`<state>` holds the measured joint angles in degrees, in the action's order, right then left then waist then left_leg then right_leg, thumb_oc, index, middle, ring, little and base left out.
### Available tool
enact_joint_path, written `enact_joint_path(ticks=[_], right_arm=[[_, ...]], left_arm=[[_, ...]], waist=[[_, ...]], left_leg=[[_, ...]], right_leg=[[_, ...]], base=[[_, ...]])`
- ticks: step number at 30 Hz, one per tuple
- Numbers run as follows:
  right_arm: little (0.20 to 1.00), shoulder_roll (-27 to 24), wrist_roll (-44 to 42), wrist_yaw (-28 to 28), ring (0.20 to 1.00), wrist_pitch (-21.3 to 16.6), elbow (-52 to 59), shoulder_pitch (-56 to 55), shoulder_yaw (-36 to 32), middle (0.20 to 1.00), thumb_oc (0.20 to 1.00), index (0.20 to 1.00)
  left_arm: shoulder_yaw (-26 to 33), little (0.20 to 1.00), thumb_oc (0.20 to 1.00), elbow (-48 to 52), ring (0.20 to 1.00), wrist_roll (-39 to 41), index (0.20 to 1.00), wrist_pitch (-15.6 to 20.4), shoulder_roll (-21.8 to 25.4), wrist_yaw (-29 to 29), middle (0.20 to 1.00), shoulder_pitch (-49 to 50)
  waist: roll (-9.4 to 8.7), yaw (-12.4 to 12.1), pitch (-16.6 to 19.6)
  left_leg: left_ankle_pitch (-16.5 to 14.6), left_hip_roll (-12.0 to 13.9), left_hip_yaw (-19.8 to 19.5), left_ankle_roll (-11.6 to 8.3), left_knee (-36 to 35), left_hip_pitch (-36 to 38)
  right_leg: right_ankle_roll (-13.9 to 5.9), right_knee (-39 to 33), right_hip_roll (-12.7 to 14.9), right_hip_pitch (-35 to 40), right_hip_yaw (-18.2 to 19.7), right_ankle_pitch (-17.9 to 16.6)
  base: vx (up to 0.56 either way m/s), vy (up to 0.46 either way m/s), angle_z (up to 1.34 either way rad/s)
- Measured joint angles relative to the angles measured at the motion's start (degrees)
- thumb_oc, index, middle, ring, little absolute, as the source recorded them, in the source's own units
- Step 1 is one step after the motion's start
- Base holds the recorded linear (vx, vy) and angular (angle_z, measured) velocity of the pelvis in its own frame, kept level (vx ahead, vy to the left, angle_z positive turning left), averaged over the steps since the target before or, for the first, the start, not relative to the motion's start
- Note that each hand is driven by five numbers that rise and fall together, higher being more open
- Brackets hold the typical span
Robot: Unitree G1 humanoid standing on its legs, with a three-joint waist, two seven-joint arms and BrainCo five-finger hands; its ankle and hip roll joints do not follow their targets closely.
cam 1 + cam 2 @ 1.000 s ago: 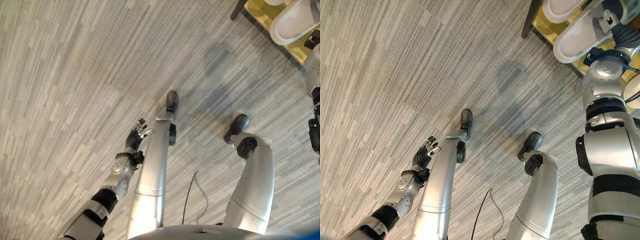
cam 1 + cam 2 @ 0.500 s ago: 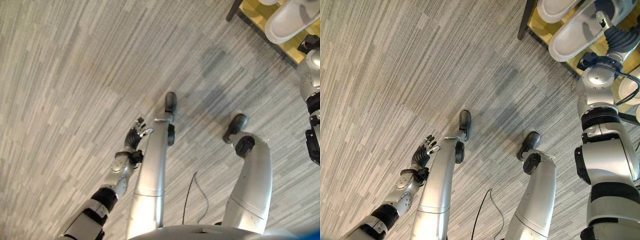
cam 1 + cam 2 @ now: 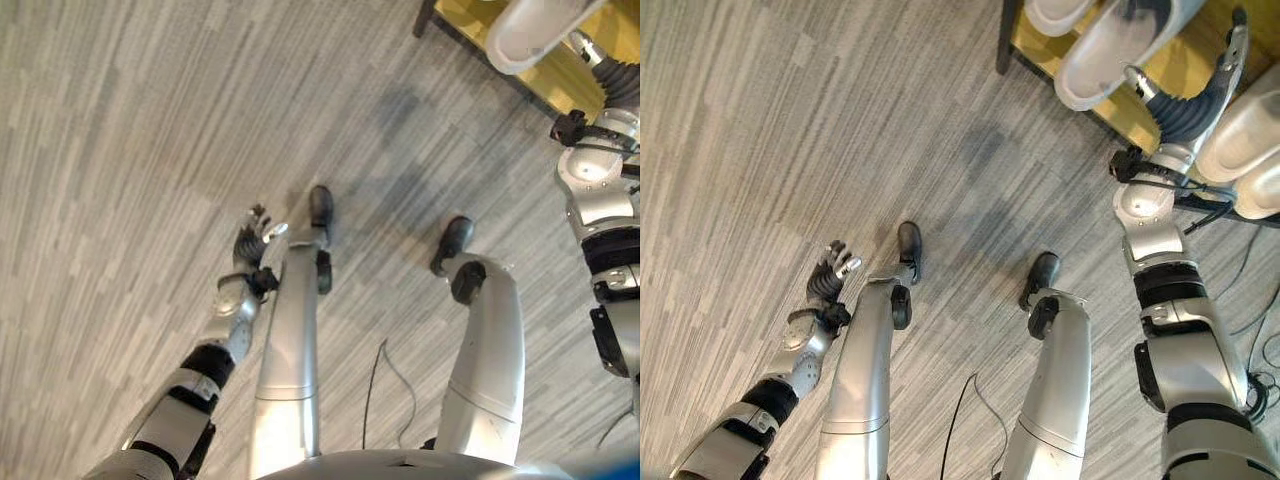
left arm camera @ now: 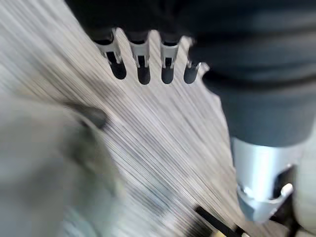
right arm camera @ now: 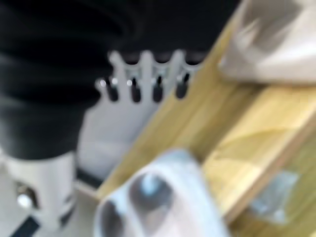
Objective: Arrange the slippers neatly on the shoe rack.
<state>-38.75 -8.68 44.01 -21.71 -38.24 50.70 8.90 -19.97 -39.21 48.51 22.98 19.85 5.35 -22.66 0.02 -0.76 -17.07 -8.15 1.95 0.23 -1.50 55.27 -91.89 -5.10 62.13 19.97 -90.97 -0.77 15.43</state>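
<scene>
The shoe rack (image 3: 1188, 62) has yellow wooden shelves and a dark frame, and it stands at the upper right. A white slipper (image 3: 1105, 55) lies on it, with another white slipper (image 3: 1048, 12) just beyond. Two more white slippers (image 3: 1245, 125) lie further right. My right hand (image 3: 1205, 90) reaches over the shelf between them, open, its fingers (image 5: 143, 84) straight and holding nothing. The wrist view shows the wood and a white slipper (image 5: 266, 44) past the fingers. My left hand (image 3: 830, 275) hangs open over the floor on the left, its fingers (image 4: 143, 66) relaxed.
Grey striped carpet (image 3: 790, 120) covers the floor in front of the rack. The rack's dark leg (image 3: 1006, 40) stands at its near left corner. Black cables (image 3: 1240, 270) trail on the floor to the right.
The whole picture has shifted, bringing more of the rack and its slippers into view. My right hand has drawn back a little over the shelf. The left hand still hangs as before.
</scene>
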Motion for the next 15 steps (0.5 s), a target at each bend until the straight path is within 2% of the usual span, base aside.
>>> enact_joint_path(ticks=[1, 3, 7, 12, 15], right_arm=[[1.000, 0.41, -0.13, -0.08, 1.000, -0.09, 1.41, -2.63, -1.92, 1.000, 1.000, 1.000], [1.000, 0.61, -0.17, -0.97, 1.000, -0.12, 1.41, -3.88, -1.91, 1.000, 1.000, 1.000], [1.000, 2.12, 0.06, -1.31, 1.000, -0.12, 1.58, -4.48, -1.36, 1.000, 1.000, 1.000], [1.000, 2.28, 3.76, -5.16, 1.000, 0.52, 3.81, -7.31, 4.40, 1.000, 1.000, 1.000], [1.000, 4.70, 6.35, -8.00, 1.000, 0.88, 6.14, -8.57, 6.34, 1.000, 1.000, 1.000]], left_arm=[[0.01, 1.000, 1.000, -0.02, 1.000, 0.17, 1.000, -0.13, -0.03, 0.03, 1.000, -0.21], [0.13, 1.000, 1.000, -0.12, 1.000, 0.23, 1.000, -0.14, -0.38, 0.03, 1.000, -0.29], [0.26, 1.000, 1.000, -0.30, 1.000, 0.27, 1.000, -0.18, -0.47, 0.03, 1.000, -0.29], [0.39, 1.000, 1.000, -0.32, 1.000, 0.28, 1.000, -0.21, -0.75, 0.01, 1.000, -0.30], [0.51, 1.000, 1.000, -0.29, 1.000, 0.27, 1.000, -0.19, -0.53, 0.00, 1.000, -0.37]], waist=[[0.02, 0.06, 0.05], [0.01, -0.01, 0.06], [-0.12, -0.01, 0.26], [-0.19, 0.30, 0.31], [-0.54, 0.51, 0.53]], left_leg=[[-0.10, 0.09, 0.38, 0.15, -0.04, 0.01], [-0.16, 0.12, 0.58, 0.23, 0.01, 0.01], [-0.21, 0.24, 0.77, 0.31, -0.13, 0.01], [-0.26, 0.25, 0.94, 0.40, -0.29, 0.00], [-0.27, 0.34, 0.93, 0.42, -0.90, 0.00]], right_leg=[[-0.12, -0.32, -0.05, -0.03, 0.13, -0.15], [-0.65, -0.58, -0.06, -0.07, 0.22, -0.50], [-0.51, -1.22, -0.25, -0.06, 0.34, -0.62], [-0.66, -1.87, -0.30, 0.06, 0.40, -0.85], [-0.69, -2.46, -0.45, 0.15, 0.29, -1.01]], base=[[-0.02, 0.017, -0.05], [-0.01, 0.010, -0.02], [-0.01, 0.009, -0.02], [0.00, 0.000, 0.00], [0.00, 0.000, 0.00]])
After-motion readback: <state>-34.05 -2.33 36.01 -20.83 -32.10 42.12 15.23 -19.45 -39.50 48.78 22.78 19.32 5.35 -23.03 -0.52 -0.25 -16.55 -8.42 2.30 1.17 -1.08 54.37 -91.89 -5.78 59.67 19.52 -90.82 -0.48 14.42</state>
